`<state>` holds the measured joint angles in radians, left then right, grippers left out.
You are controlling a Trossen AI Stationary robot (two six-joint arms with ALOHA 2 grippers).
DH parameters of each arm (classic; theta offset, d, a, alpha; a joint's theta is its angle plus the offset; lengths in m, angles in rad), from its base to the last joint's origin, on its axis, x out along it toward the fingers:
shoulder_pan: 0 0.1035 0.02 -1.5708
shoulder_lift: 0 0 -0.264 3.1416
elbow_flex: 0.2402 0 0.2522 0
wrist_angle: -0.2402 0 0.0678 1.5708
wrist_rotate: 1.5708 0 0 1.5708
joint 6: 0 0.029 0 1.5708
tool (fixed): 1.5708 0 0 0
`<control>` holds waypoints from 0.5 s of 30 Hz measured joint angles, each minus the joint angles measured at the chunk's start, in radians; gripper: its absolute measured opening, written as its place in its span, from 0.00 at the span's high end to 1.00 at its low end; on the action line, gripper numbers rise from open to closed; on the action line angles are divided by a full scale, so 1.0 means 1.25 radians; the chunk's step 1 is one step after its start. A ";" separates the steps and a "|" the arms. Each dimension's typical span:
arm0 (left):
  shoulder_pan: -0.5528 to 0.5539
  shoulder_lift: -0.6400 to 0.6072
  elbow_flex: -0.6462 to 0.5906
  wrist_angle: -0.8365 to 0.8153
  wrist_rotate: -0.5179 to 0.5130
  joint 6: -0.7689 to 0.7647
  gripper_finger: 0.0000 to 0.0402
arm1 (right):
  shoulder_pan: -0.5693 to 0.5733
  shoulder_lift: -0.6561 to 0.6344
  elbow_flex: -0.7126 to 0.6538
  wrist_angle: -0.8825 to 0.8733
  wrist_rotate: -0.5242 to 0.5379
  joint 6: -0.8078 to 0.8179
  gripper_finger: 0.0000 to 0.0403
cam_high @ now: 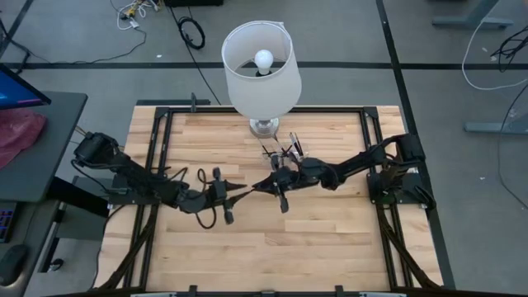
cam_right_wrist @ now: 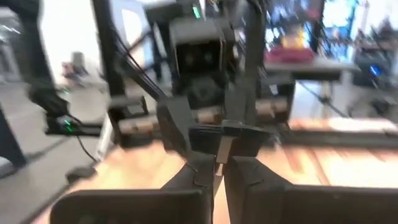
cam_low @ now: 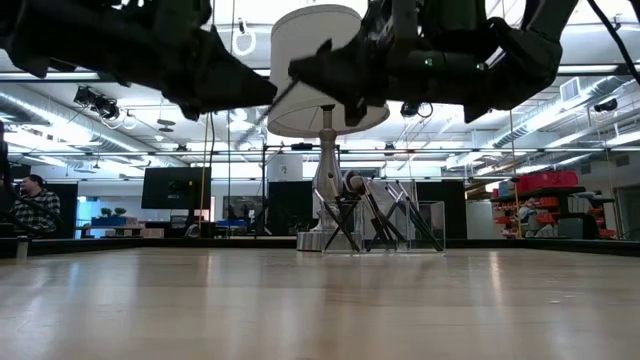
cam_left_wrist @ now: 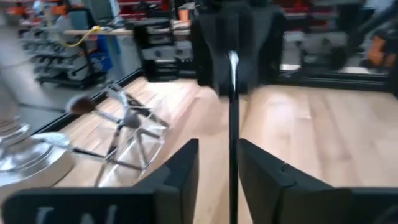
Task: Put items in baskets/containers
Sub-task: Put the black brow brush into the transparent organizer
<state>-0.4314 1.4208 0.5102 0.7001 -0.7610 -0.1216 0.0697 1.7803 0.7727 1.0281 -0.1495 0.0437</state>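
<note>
A thin dark makeup brush (cam_left_wrist: 233, 124) hangs in the air above the table's middle, between my two grippers, which face each other. My right gripper (cam_right_wrist: 216, 174) is shut on its far end. My left gripper (cam_left_wrist: 217, 180) is open, one finger on each side of the handle; whether either finger touches it, I cannot tell. From above, the left gripper (cam_high: 239, 191) and the right gripper (cam_high: 262, 186) nearly meet. The clear plastic box (cam_high: 285, 153) stands near the lamp's foot with several brushes leaning inside it (cam_low: 380, 225). My right gripper pinches the brush by its end with the silver band (cam_left_wrist: 233, 62) between its two fingers (cam_right_wrist: 193, 174). The fingers come about level from the table's right, and the handle slants down from them toward the left gripper. The brush is clear of the table.
A tall lamp with a white shade (cam_high: 261, 70) stands at the table's far middle, its metal foot (cam_left_wrist: 25, 155) just left of the box. The wooden tabletop (cam_high: 272, 247) nearer the front edge is bare. A person (cam_low: 30, 205) sits in the room far behind.
</note>
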 joint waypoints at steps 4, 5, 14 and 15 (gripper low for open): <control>0.009 0.000 0.000 -0.040 -0.041 -0.030 0.65 | -0.010 -0.044 -0.001 -0.120 0.129 -0.021 0.98; 0.008 0.000 0.000 -0.049 -0.056 -0.040 0.63 | -0.013 -0.062 -0.001 -0.155 0.178 -0.033 0.98; 0.008 0.000 0.000 -0.073 -0.076 -0.041 0.60 | -0.086 -0.228 0.000 -0.442 0.423 -0.062 0.97; 0.008 0.000 0.000 -0.073 -0.076 -0.040 0.60 | -0.102 -0.234 0.000 -0.465 0.427 -0.053 0.97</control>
<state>-0.4213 1.4204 0.5102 0.6088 -0.8561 -0.1717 -0.0573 1.4884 0.7731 0.4465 0.3842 -0.0227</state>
